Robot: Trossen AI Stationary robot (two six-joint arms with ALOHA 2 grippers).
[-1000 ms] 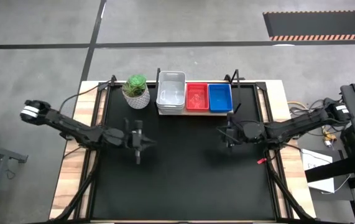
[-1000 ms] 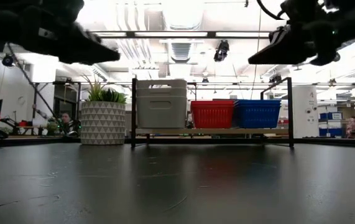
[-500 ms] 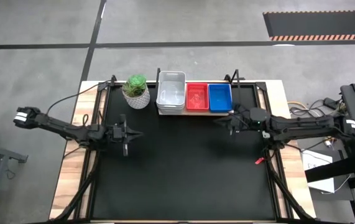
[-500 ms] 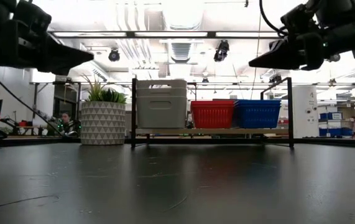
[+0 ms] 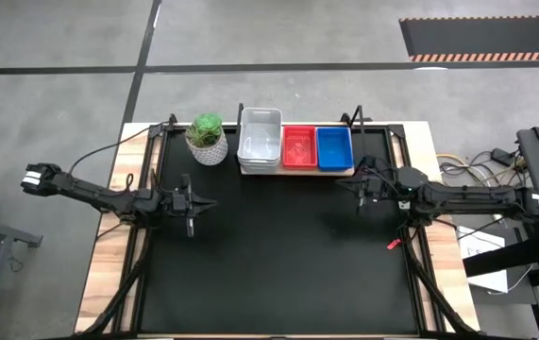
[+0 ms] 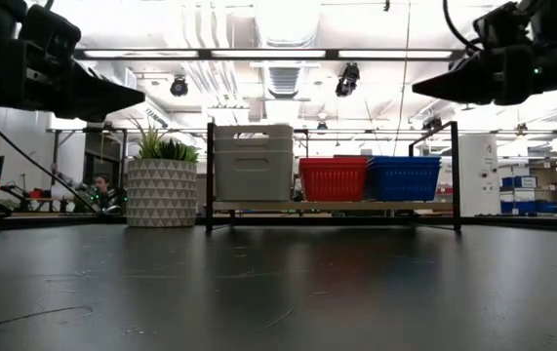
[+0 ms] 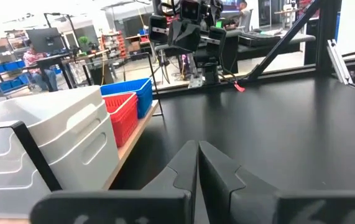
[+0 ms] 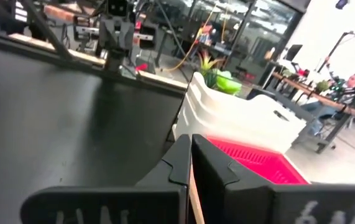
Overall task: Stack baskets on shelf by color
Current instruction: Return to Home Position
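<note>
left gripper (image 7: 197, 149) closed, white, red, blue baskets (image 7: 71, 134)

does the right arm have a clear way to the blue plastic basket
Likely yes: the right hand, shut and empty, hovers near the blue plastic basket, with only bare black tabletop between them.

Bright o'head lights (image 6: 258, 54), glare in low view
</note>
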